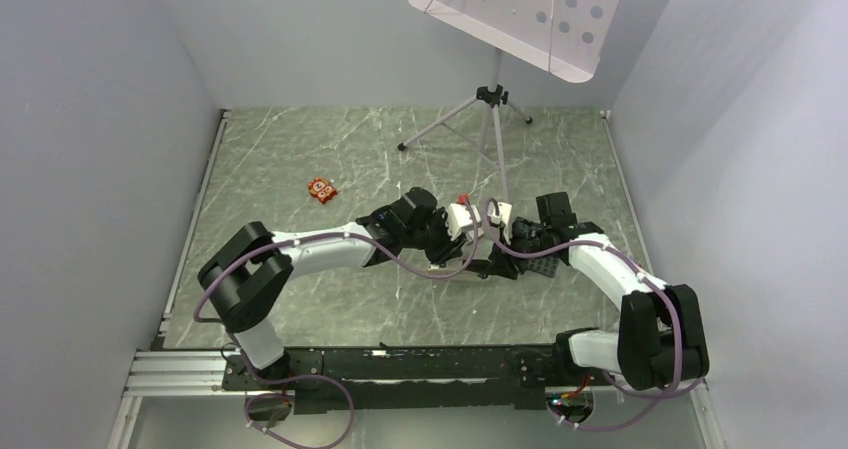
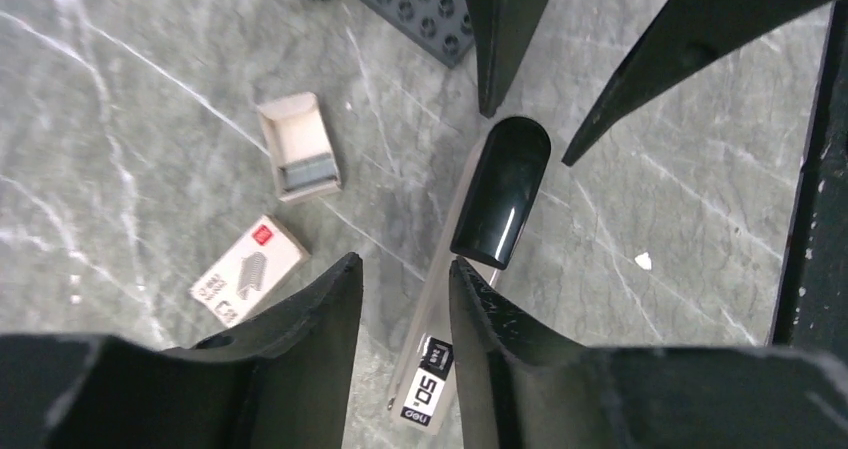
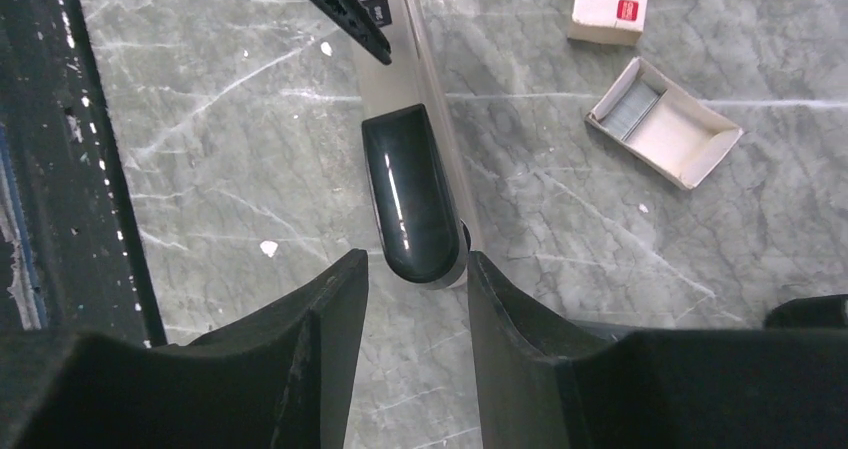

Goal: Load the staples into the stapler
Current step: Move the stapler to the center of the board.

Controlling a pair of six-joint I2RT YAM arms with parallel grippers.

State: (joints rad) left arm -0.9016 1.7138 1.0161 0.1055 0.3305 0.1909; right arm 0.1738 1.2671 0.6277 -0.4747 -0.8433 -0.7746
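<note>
The stapler (image 2: 497,191) lies flat on the marble table, a long silver body with a glossy black end (image 3: 410,194). My left gripper (image 2: 402,264) is open and straddles its labelled silver end, with a gap showing on the left side. My right gripper (image 3: 417,259) is open at the opposite end, and the black cap sits just at its fingertips. The staples (image 2: 307,174) are a grey strip lying in a small open cardboard tray (image 3: 665,119) beside the stapler. In the top view both grippers meet at mid-table (image 1: 478,249) and partly hide the stapler.
A closed white staple box (image 2: 248,269) lies near the tray. A black studded plate (image 1: 545,266) sits close by the right gripper. Red toy bricks (image 1: 321,189) lie at the far left, and a tripod (image 1: 490,109) stands at the back.
</note>
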